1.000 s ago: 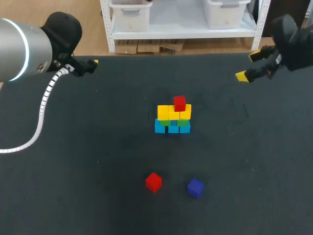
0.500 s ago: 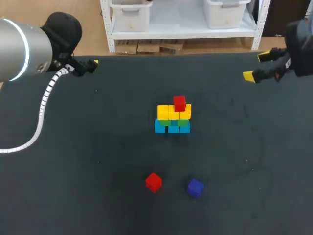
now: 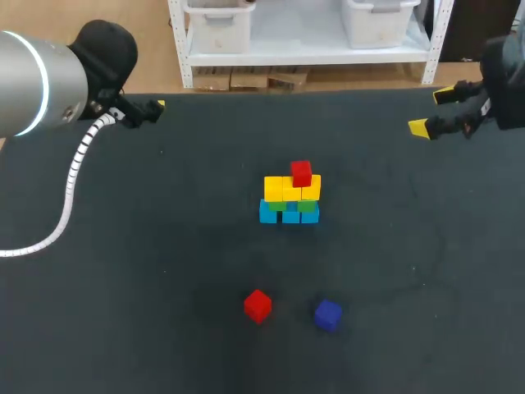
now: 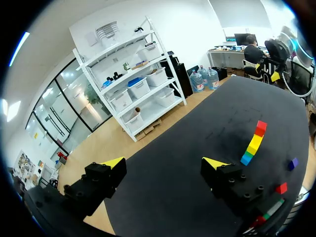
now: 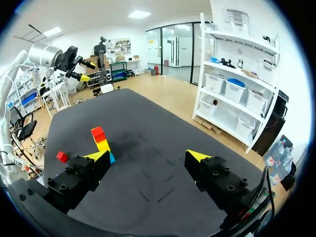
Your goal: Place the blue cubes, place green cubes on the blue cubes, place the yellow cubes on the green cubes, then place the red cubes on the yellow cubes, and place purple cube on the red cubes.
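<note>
- The dark worktop (image 3: pixel 115 320) fills most of the head view, from the bottom edge up to the far side near the top
- The left arm (image 3: pixel 37 82), a thick grey tube, comes in at the upper left of the frame; its pincer (image 4: pixel 164 164) is open, the two yellow tips spread wide with nothing between them, over the far left part of the worktop
- The right arm (image 3: pixel 504 70) shows only at the upper right edge; its pincer (image 3: pixel 432 112) is also open and empty, over the far right part of the worktop
- The stack of cubes (image 3: pixel 290 197) stands just above the middle of the frame, well apart from both pincers
- In the stack the blue cubes (image 3: pixel 269 215) form the bottom row, the green cubes (image 3: pixel 308 207) sit on them and the yellow cubes (image 3: pixel 274 187) lie across the green ones
- The top red cube (image 3: pixel 301 173) rests on the yellow row, towards its right side
- The loose red cube (image 3: pixel 257 304) lies alone on the worktop in the lower middle, well below the stack
- The purple cube (image 3: pixel 327 314), a deep bluish shade, lies near the loose red cube on its right, not touching it
</note>
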Action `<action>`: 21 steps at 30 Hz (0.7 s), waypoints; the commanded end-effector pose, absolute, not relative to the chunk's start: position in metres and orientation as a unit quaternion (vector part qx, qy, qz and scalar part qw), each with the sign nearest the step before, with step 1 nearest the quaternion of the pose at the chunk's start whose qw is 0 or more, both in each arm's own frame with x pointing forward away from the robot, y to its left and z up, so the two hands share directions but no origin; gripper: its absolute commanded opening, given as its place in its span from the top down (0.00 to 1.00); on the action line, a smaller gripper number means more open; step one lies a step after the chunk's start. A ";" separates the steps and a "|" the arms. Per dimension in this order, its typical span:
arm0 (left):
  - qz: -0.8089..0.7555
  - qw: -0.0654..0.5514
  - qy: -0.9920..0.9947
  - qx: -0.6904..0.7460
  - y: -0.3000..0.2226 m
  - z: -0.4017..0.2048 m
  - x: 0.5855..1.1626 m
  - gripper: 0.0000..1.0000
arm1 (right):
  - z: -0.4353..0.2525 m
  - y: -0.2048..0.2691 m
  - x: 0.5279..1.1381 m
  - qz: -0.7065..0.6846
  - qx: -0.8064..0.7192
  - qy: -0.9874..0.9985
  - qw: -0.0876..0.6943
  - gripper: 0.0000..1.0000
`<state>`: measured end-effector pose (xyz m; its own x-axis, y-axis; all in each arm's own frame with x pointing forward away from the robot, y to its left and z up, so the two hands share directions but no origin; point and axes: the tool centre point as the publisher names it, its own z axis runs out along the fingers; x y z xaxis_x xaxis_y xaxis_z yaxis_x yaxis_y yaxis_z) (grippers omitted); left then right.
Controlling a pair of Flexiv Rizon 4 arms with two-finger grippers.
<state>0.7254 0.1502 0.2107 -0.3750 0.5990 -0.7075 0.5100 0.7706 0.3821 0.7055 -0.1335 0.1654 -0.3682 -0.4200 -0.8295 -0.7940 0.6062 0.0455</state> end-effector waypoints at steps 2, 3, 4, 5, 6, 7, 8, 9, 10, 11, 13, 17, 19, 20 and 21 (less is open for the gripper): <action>0.048 0.447 0.827 0.336 0.151 0.210 0.727 0.00 | 0.164 -0.135 0.706 0.229 -0.382 0.794 0.414 0.00; 0.048 0.447 0.827 0.336 0.151 0.210 0.727 0.00 | 0.164 -0.135 0.706 0.229 -0.382 0.794 0.414 0.00; 0.048 0.447 0.827 0.336 0.151 0.210 0.727 0.00 | 0.164 -0.135 0.706 0.229 -0.382 0.794 0.414 0.00; 0.048 0.447 0.827 0.336 0.151 0.210 0.727 0.00 | 0.164 -0.135 0.706 0.229 -0.382 0.794 0.414 0.00; 0.048 0.447 0.827 0.336 0.151 0.210 0.727 0.00 | 0.164 -0.135 0.706 0.229 -0.382 0.794 0.414 0.00; 0.048 0.447 0.827 0.336 0.151 0.210 0.727 0.00 | 0.164 -0.135 0.706 0.229 -0.382 0.794 0.414 0.00; 0.048 0.447 0.827 0.336 0.151 0.210 0.727 0.00 | 0.164 -0.135 0.706 0.229 -0.382 0.794 0.414 0.00; 0.048 0.447 0.827 0.336 0.151 0.210 0.727 0.00 | 0.164 -0.135 0.706 0.229 -0.382 0.794 0.414 0.00; 0.048 0.447 0.827 0.336 0.151 0.210 0.727 0.00 | 0.164 -0.135 0.706 0.229 -0.382 0.794 0.414 0.00; 0.069 0.445 0.825 0.342 0.146 0.216 0.725 0.00 | 0.164 -0.135 0.706 0.229 -0.382 0.794 0.414 0.00; 0.069 0.443 0.818 0.361 0.136 0.227 0.719 0.00 | 0.164 -0.135 0.706 0.229 -0.382 0.794 0.414 0.00; 0.085 0.395 0.816 0.412 0.112 0.232 0.707 0.00 | 0.164 -0.135 0.706 0.229 -0.382 0.794 0.414 0.00; 0.099 0.352 0.823 0.435 0.101 0.223 0.698 0.00 | 0.164 -0.135 0.706 0.229 -0.382 0.794 0.414 0.00; 0.095 0.326 0.825 0.451 0.095 0.216 0.694 0.00 | 0.164 -0.135 0.706 0.229 -0.382 0.794 0.414 0.00; 0.087 0.315 0.825 0.460 0.090 0.210 0.688 0.00 | 0.164 -0.135 0.706 0.229 -0.382 0.794 0.414 0.00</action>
